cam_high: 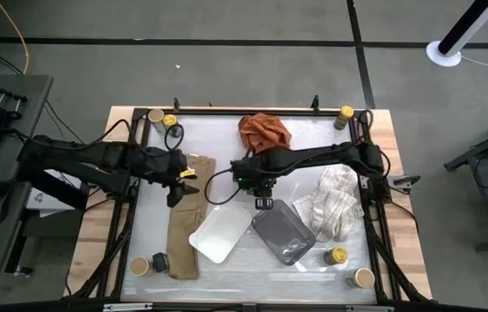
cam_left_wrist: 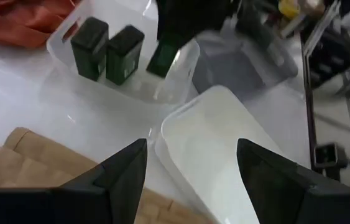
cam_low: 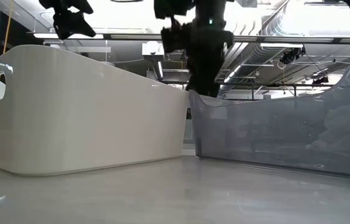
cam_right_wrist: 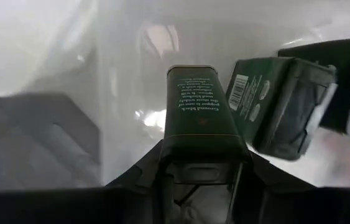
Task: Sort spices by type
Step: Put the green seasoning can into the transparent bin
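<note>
Right tool (cam_right_wrist: pixel 196 163) pinching black box (cam_right_wrist: pixel 198 109), arm reaching over clear tray (cam_left_wrist: pixel 63 46), left tool (cam_left_wrist: pixel 190 163) spread.

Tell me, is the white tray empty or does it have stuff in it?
Empty. The white tray shows only its bare white bottom in the left wrist and high views.

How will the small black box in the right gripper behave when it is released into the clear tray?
The black box looks rigid and flat-sided, so it should not roll. Being tall and narrow, it may tip against the two boxes already there. The right gripper clasps its end.
</note>
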`<act>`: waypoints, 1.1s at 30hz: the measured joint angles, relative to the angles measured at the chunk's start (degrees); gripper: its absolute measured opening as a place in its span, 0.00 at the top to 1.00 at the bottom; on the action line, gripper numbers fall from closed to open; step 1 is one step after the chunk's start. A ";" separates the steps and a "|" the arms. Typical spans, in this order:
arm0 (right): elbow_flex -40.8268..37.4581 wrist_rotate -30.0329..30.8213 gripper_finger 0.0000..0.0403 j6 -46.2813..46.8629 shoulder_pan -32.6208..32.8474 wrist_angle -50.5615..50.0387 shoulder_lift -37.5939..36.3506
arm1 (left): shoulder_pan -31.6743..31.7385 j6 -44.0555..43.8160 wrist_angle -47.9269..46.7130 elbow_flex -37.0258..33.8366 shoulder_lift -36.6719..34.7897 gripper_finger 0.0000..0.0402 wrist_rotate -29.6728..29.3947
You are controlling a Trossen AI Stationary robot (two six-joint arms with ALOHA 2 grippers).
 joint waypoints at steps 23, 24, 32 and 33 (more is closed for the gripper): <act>-0.02 5.20 0.41 -12.20 -1.72 1.33 1.79 | 0.04 -4.18 -0.77 0.00 0.02 0.41 -5.21; -0.02 5.19 0.41 -11.81 -1.88 1.13 0.86 | 0.09 -3.51 -1.37 0.00 0.02 0.41 -5.23; 0.00 3.52 0.40 -4.11 -2.43 1.00 -8.02 | 0.09 -1.23 -2.87 0.00 0.02 0.41 -4.94; 0.00 3.53 0.40 -2.54 -2.41 1.04 -9.19 | 0.09 -0.35 -2.83 0.00 0.02 0.41 -4.30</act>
